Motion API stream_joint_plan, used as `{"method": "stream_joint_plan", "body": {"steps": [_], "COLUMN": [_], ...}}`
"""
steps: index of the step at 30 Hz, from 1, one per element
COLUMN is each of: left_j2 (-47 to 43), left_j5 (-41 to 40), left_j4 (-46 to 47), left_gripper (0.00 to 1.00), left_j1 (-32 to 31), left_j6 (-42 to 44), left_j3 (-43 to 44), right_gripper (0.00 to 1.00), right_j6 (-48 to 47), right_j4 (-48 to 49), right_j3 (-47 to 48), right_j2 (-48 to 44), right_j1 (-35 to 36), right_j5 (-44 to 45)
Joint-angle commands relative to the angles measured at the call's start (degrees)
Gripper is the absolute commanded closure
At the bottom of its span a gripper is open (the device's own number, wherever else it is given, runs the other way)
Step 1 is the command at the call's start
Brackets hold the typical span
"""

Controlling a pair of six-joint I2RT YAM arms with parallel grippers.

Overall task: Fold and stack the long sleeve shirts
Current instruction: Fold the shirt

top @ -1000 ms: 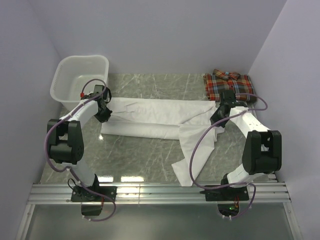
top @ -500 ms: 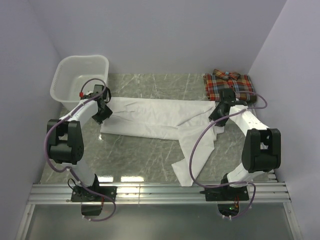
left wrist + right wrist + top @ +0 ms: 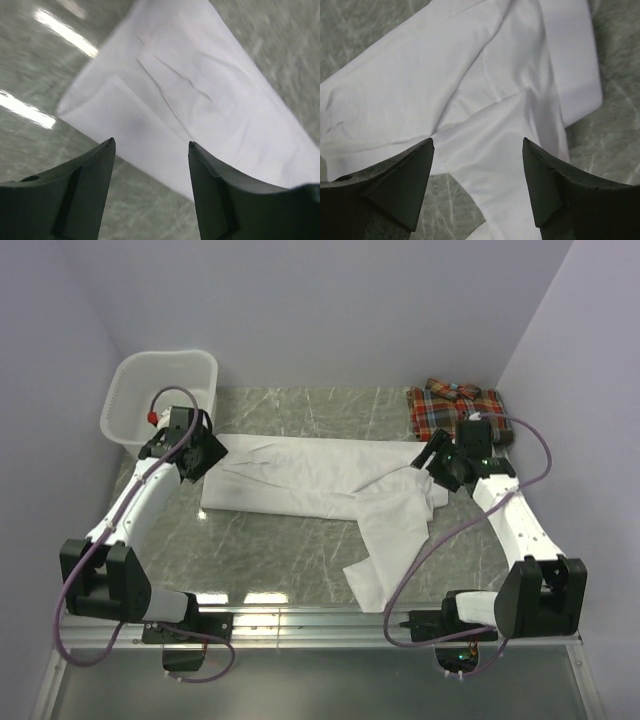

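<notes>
A white long sleeve shirt (image 3: 310,478) lies folded into a long band across the middle of the table, with one sleeve (image 3: 385,545) trailing toward the near edge. The red-orange plaid shirt (image 3: 455,410) sits folded at the back right. My left gripper (image 3: 205,452) hovers open above the band's left end (image 3: 165,95), with nothing between its fingers (image 3: 215,190). Over the band's right end, my right gripper (image 3: 438,462) is open too, and the white cloth (image 3: 485,115) lies below it untouched.
A white laundry basket (image 3: 160,395) stands at the back left corner, just behind my left arm. Purple walls close the table on the left, back and right. The metal rail (image 3: 320,625) with the arm bases runs along the near edge.
Both grippers have opened, let go of the white shirt's ends and risen off the cloth. The arms have swung outward, with their elbows lower and nearer the table's sides.
</notes>
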Motion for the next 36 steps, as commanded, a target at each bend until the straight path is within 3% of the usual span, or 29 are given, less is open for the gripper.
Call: {"method": "stream_joint_plan", "body": {"steps": [1, 7, 9, 14, 17, 24, 36], "left_j2": [-2.79, 0.53, 2.03, 8.44, 12.49, 14.26, 10.05], "left_j5": [8.52, 14.32, 16.34, 13.54, 11.35, 9.24, 8.17], "left_j4": [2.97, 11.76, 13.69, 14.32, 13.53, 13.26, 11.76], "left_gripper": [0.35, 0.43, 0.48, 0.54, 0.57, 0.58, 0.46], "left_j1": [-4.15, -7.85, -7.93, -7.94, -7.67, -4.34, -1.78], "left_j6": [4.05, 2.65, 2.29, 3.35, 3.35, 1.42, 1.06], "left_j3": [-3.61, -8.62, -8.36, -6.25, -5.2, -10.46, -12.58], "right_gripper": [0.22, 0.25, 0.26, 0.28, 0.29, 0.33, 0.34], "right_j6": [-0.63, 2.79, 4.55, 11.67, 13.08, 14.58, 6.07], "right_j4": [6.04, 20.02, 25.73, 40.83, 44.54, 47.72, 38.86], "right_j3": [-6.55, -11.94, -11.33, -7.21, -3.08, -3.14, -8.08], "right_j2": [-3.85, -1.59, 0.7, 13.43, 21.78, 32.43, 26.39], "right_j1": [1.02, 7.08, 12.35, 21.5, 25.72, 27.84, 22.21], "right_j5": [-12.3, -20.59, -22.79, -26.05, -27.36, -29.39, -22.36]}}
